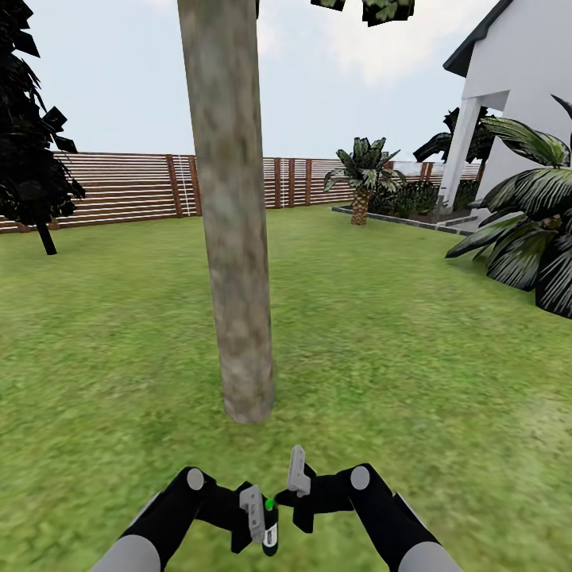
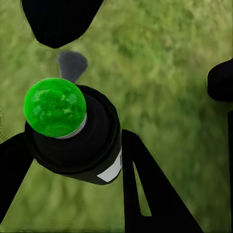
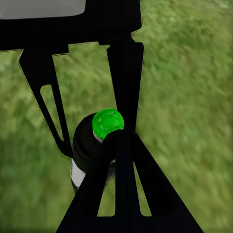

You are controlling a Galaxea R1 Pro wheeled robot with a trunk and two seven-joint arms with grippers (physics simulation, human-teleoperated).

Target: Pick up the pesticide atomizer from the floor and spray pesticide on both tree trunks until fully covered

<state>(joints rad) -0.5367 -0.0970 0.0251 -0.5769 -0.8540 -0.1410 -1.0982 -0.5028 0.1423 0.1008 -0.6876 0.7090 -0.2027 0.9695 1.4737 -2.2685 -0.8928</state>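
The left claw (image 1: 258,520) is seen low in the head view, clenched on the pesticide atomizer (image 1: 270,531), a small dark bottle with a white band. In the left wrist view the bottle (image 2: 80,141) is gripped between the two dark fingers (image 2: 145,194), and its tip is shown bright green rather than red. The bottle is held upright, above the lawn (image 1: 397,357), with the green tip at the top.

The right claw (image 1: 300,496) is placed just beside the left one, on the bottle's right. In the right wrist view one of its fingers (image 3: 124,184) lies in front of the atomizer (image 3: 90,145), and the green tip is seen just above that finger. Whether this claw is released or clenched cannot be told from the pictures; contact with the bottle cannot be judged either.

Just ahead of both claws a tree trunk (image 1: 234,238) is rooted in the grass, thick, mottled grey-tan and branchless. Its dark foliage (image 1: 381,9) is cut off at the upper edge of the head view.

Further out, a slatted reddish-brown fence (image 1: 119,189) bounds the lawn. A short palm (image 1: 363,179) stands near a white house (image 1: 524,87) on the right, with large fronds (image 1: 532,230) nearer. A dark tree (image 1: 32,151) is seen at the far left.
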